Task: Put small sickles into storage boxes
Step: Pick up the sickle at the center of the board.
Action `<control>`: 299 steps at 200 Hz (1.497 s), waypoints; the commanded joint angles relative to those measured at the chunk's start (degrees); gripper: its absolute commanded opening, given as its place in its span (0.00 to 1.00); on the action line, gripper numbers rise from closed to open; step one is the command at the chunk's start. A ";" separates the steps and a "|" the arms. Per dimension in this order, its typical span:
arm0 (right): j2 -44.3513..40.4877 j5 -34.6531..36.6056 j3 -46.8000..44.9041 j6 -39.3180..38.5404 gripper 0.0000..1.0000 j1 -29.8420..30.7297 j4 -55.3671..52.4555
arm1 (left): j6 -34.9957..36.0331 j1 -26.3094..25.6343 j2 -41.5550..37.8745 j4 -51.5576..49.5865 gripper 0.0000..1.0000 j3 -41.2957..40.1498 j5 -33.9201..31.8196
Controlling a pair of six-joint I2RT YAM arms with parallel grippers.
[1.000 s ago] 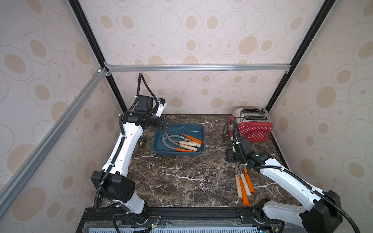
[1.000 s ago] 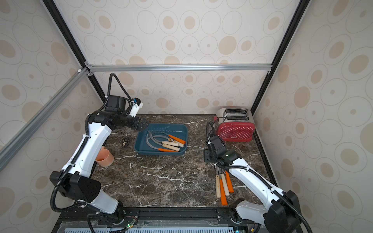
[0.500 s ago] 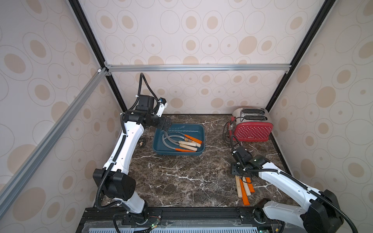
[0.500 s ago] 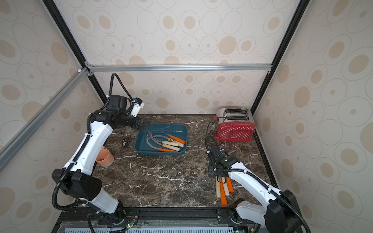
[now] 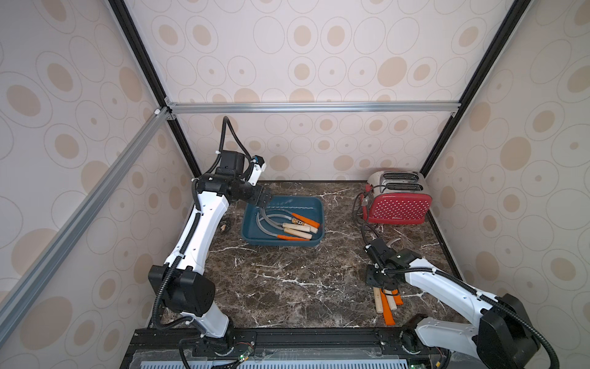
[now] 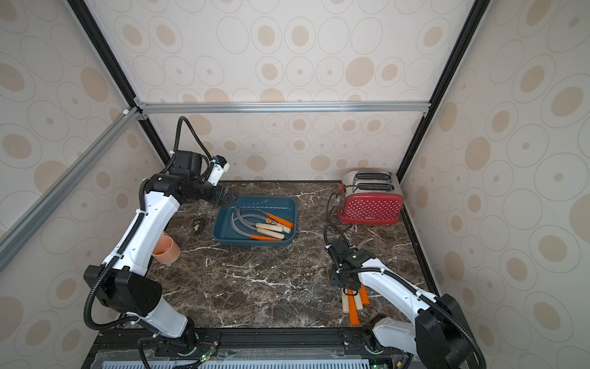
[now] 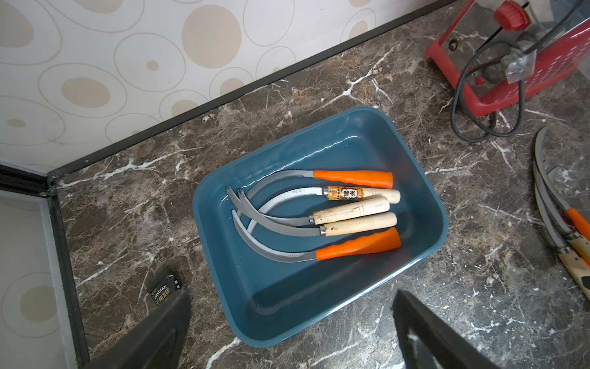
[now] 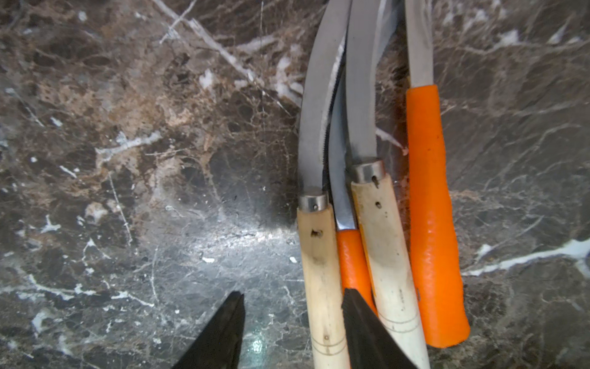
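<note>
Teal storage box (image 7: 423,198) at the rear of the table (image 5: 287,281) holds five small sickles (image 7: 319,220) — the left pincer (image 7: 290,295) hovers over its corner, wide open, empty. Four more small sickles (image 8: 376,191) lie front right; the right pincer (image 8: 293,292), partly open, straddles one pale wooden handle — not clamped

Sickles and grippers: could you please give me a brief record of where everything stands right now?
in teal tray: five sickles, three wooden-handled, two orange-handled
on marble table: four sickles, two wooden-handled, two orange-handled, side by side
left gripper: open, above a tray corner
right gripper: open, straddling one wooden handle
</note>
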 commanded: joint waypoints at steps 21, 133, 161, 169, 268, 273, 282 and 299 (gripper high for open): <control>0.38 1.79 -1.51 2.80 0.51 -0.02 0.37 | 1.76 -0.31 0.46 -0.47 0.99 -0.31 0.95; 3.87 2.69 -1.42 2.03 0.50 -0.03 1.65 | 1.49 -0.37 1.43 0.17 0.99 -0.08 1.18; 5.26 2.43 -1.17 1.50 0.50 -0.03 2.20 | 1.49 -0.37 1.64 0.17 0.99 0.00 1.12; 5.51 2.17 -1.16 1.32 0.50 -0.03 2.45 | 1.51 -0.30 1.68 0.21 0.99 -0.04 1.13; 7.40 1.70 -1.56 0.11 0.48 -0.01 3.00 | 1.25 -0.33 1.87 0.50 0.99 -0.35 0.80; 7.58 1.47 -1.60 0.09 0.48 -0.08 3.29 | 1.22 -0.33 1.93 0.51 0.99 -0.35 0.87; 7.69 1.15 -1.69 -0.15 0.46 -0.02 3.84 | 1.22 -0.32 2.01 0.50 0.99 -0.35 0.87; 7.99 0.63 -1.48 -0.58 0.43 -0.04 4.58 | 1.23 -0.31 2.10 0.50 0.99 -0.26 0.89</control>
